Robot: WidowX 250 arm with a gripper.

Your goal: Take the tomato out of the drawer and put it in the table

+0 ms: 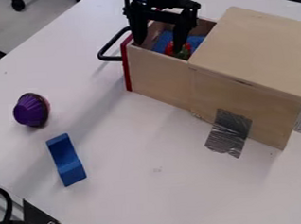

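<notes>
My gripper (159, 41) hangs over the pulled-out drawer at the top of the view, its two fingers spread apart. The drawer (157, 75) is light wood with a red front edge and a black handle, and stands out to the left of its wooden box. Inside it, beside the right finger, lies the tomato (170, 49), red with a green part, partly hidden by that finger and the drawer's wall. Blue cloth-like material lies behind the tomato. The white table (143, 157) spreads out around the box.
A purple cup-shaped object (32, 110) lies at the left, with a blue notched block (66, 159) below it. The wooden box (257, 51) stands at the right, with silver tape (229, 132) at its base. Black hardware (41, 223) occupies the lower left corner.
</notes>
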